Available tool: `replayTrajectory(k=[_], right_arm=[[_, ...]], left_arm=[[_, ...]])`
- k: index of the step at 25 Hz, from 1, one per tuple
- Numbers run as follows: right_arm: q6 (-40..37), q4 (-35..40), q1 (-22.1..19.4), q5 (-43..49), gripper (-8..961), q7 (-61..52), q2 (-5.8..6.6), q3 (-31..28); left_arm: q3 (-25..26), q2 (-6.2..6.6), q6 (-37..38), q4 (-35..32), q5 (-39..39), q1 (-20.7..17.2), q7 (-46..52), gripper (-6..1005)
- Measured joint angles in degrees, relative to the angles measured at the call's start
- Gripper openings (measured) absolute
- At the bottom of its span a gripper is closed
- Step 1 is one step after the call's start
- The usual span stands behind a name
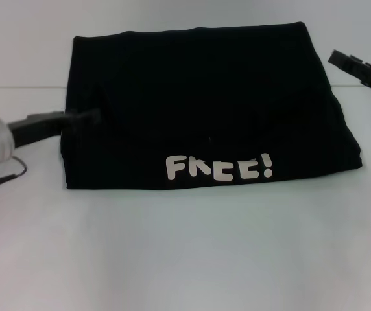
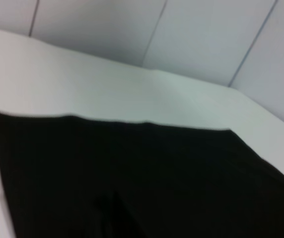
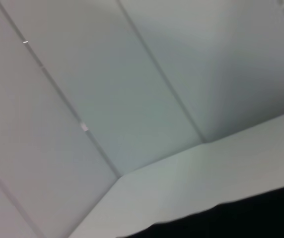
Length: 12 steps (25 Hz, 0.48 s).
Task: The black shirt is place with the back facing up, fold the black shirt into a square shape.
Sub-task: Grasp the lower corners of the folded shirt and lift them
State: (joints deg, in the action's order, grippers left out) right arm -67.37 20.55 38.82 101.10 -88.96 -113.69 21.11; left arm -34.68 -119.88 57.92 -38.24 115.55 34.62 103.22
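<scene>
White table (image 1: 185, 259) lying under everything, pale panelled wall (image 3: 132, 74) rising behind. Sitting at the table's centre: black shirt (image 1: 205, 110), folded into a rough rectangle, white "FREE!" lettering (image 1: 219, 168) showing along its 6 o'clock edge. Reaching in from 9 o'clock: left gripper (image 1: 85, 118), tips touching the shirt's edge, opening impossible to tell. Hanging off at 2 o'clock, apart from the shirt: right gripper (image 1: 360, 70), opening likewise unclear.

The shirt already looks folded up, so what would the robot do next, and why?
Probably bring the right gripper in toward the black shirt. The shirt already lies as a squarish folded block with white lettering at its near edge; the right gripper hangs clear beside it.
</scene>
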Motion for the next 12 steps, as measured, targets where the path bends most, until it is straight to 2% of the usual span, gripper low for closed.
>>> replayTrajectory(k=[7, 12], right_arm=[[-7.55, 3.57, -5.01, 0.07, 625, -9.97, 2.05, 8.32], [-9.11, 3.75, -6.18, 0.08, 624, -10.80, 2.31, 8.95]], left_arm=[[0.05, -0.52, 4.09, -2.24, 8.75, -2.95, 6.19, 568], [0.32, -0.94, 3.73, -2.22, 9.92, -3.69, 6.68, 567]])
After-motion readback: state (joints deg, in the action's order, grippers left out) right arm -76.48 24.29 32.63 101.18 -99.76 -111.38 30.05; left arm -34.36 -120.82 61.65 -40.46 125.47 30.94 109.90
